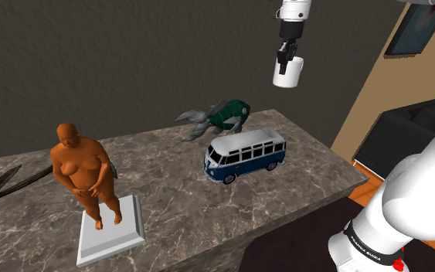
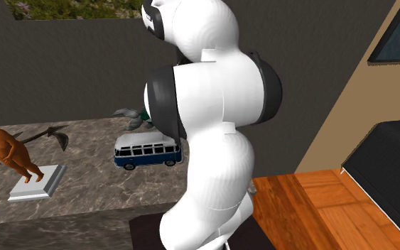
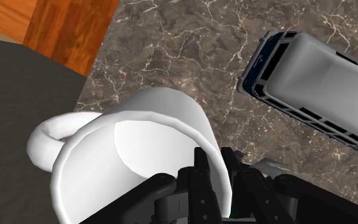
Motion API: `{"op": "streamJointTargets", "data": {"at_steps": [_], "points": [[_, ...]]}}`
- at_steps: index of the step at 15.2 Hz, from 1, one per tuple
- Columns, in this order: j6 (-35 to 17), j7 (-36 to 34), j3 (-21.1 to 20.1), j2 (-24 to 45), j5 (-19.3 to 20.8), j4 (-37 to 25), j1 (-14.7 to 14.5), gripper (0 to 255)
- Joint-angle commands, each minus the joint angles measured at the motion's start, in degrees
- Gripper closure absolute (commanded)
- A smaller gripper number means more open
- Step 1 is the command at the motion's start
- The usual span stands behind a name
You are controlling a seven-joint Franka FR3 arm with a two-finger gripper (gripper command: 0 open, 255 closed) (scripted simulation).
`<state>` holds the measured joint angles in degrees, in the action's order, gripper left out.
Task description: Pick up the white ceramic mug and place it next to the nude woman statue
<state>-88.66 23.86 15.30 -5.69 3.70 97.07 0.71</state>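
The gripper (image 1: 287, 57) clasps the white mug (image 1: 288, 72) by its rim, one finger seemingly inside the wall. It holds the mug high above the marbled counter (image 1: 312, 176), near the blue-and-white van (image 1: 244, 154). The orange nude statue (image 1: 84, 171) stands well apart on its white base (image 1: 111, 230), toward the shoulder view's left.

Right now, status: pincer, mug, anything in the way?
Pincer shut on rim of white mug. Mug high above counter. Blue-and-white van and green fish stand between it and orange statue.
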Motion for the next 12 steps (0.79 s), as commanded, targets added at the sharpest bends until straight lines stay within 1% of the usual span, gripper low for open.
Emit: {"op": "streamJointTargets", "data": {"at_steps": [1, 12], "points": [[1.87, 0.16, 0.02, 0.48, -0.11, -2.35, 0.00, 255], [11.28, 1.20, 0.36, 4.03, -0.95, -15.21, 0.20, 255]]}}
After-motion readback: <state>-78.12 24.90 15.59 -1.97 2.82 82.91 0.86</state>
